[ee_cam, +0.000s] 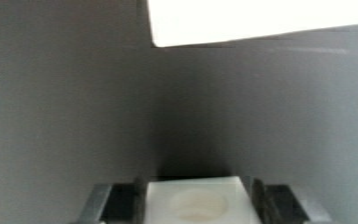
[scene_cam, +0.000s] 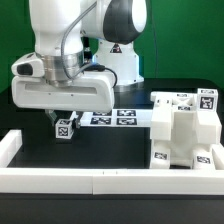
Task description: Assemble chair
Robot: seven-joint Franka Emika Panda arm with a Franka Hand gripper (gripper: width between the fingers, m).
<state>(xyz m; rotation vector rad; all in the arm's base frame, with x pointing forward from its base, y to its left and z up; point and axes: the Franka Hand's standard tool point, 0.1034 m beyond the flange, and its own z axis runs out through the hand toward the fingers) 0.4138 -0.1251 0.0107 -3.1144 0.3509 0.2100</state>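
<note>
My gripper point(scene_cam: 64, 122) hangs over the black table at the exterior view's left and is shut on a small white chair part point(scene_cam: 65, 130) that carries a marker tag. In the wrist view the same white part point(ee_cam: 197, 200) fills the gap between my two dark fingers point(ee_cam: 119, 203), blurred and close. A larger group of white chair parts point(scene_cam: 185, 130) with marker tags stands at the exterior view's right, well apart from my gripper. I cannot tell whether the held part touches the table.
The marker board point(scene_cam: 122, 118) lies flat behind my gripper, in the middle. A white rim point(scene_cam: 100, 178) runs along the front and sides of the work area. A white patch point(ee_cam: 265, 20) shows far off in the wrist view.
</note>
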